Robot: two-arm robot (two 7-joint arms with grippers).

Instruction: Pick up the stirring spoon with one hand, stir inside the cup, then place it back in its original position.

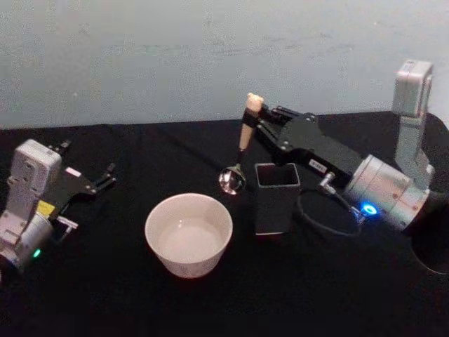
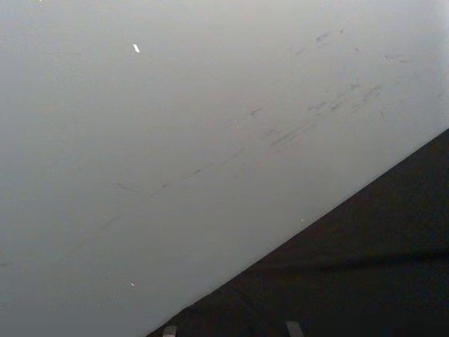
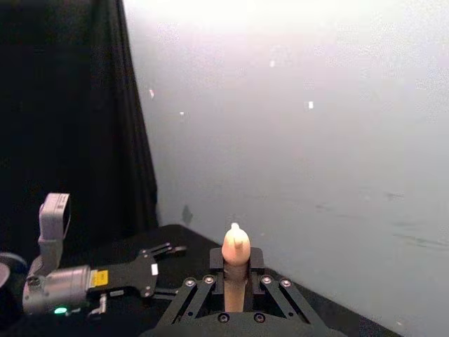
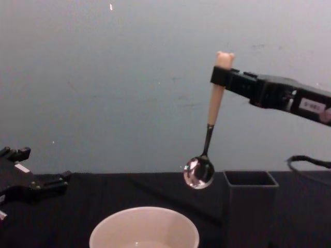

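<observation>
The stirring spoon (image 4: 211,116) hangs nearly upright in the air, bear head on top and shiny bowl at the bottom, tipped a little. Its bowl sits above the level of the cup (image 1: 184,267) rim, behind the cup and to its right, just beside the top of the dark holder box (image 1: 276,196). The right gripper (image 4: 223,76) is clamped on the pale handle just under the bear head (a high hold, so the long neck can swing).

The step in hand looks like the carry over to the holder box. To do it well, shift the spoon right until the bowl is over the holder box's opening. Only then lower it into the box and let go.

The left gripper (image 1: 105,175) lies parked at the worktop's left, fingers apart.
</observation>
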